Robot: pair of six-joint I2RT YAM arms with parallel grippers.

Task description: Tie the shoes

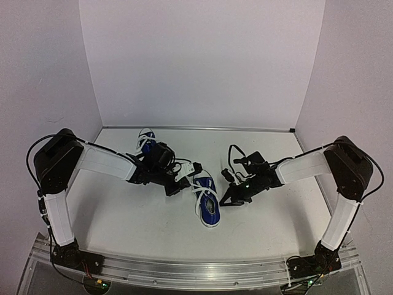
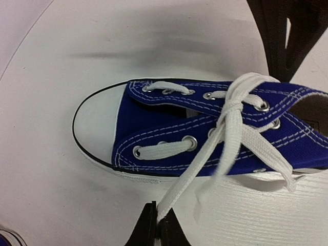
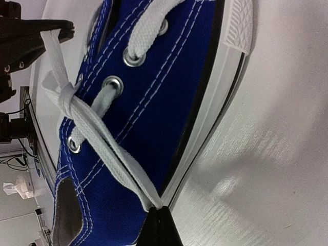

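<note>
The near shoe (image 1: 207, 204) lies at the middle of the tabletop (image 1: 135, 230), toe toward the back edge, with bare surface open in front of it and out to both side walls. The far shoe (image 1: 146, 142) sits close to the back edge on the left, partly hidden behind the left arm (image 1: 101, 161). That arm and the right arm (image 1: 304, 167) both reach inward, elbows raised, forearms sloping down to the near shoe from either side. The left fingers (image 2: 145, 231) are pressed together on one strand of the white lace (image 2: 230, 107), drawn taut past the sole. The right fingers (image 3: 149, 233) pinch the other strand, just beside the sole's rim.
</note>
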